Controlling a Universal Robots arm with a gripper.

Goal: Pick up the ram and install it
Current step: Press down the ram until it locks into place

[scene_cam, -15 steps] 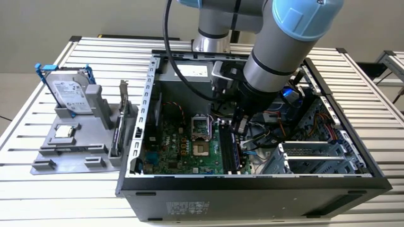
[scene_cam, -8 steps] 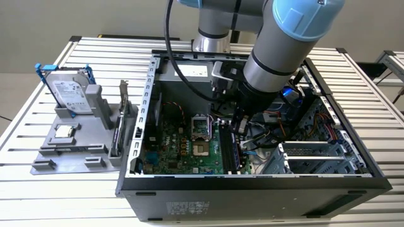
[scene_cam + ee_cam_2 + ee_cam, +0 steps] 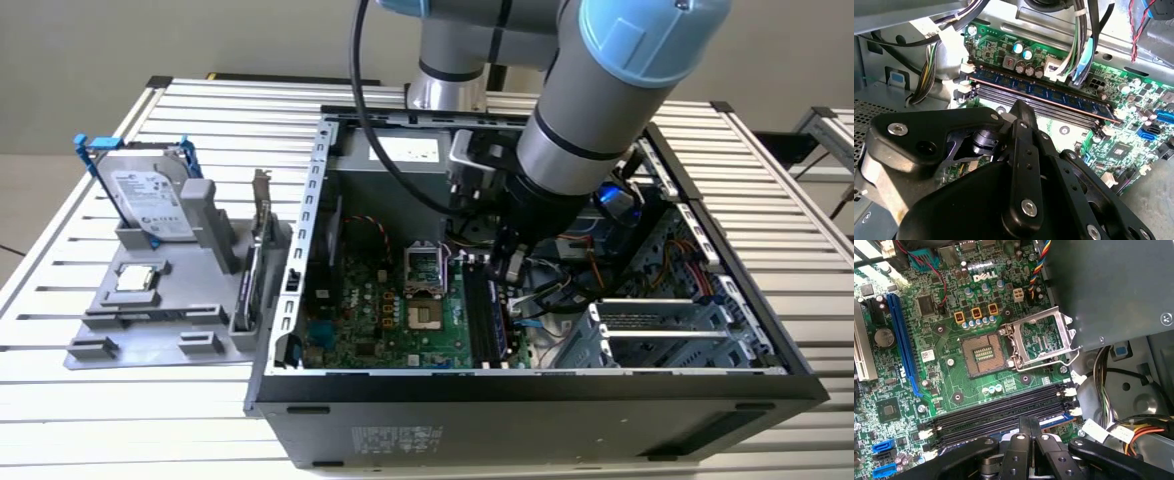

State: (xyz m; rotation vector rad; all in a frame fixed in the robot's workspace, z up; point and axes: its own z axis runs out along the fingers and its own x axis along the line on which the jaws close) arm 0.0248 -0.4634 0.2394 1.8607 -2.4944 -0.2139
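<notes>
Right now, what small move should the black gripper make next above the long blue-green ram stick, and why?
Probably a short, gentle press straight down. The ram stick stands upright on the green motherboard, the shut gripper sits close over it, and I cannot tell whether the white end latches have closed.

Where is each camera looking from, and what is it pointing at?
Exterior view: off the arm, up high, looking down into the open computer case; the arm and gripper show.
First wrist view: on the arm, facing the motherboard; gripper shows.
Second wrist view: on the arm, facing the ram in its slot; gripper shows.
Shared: both wrist views show the motherboard.
</notes>
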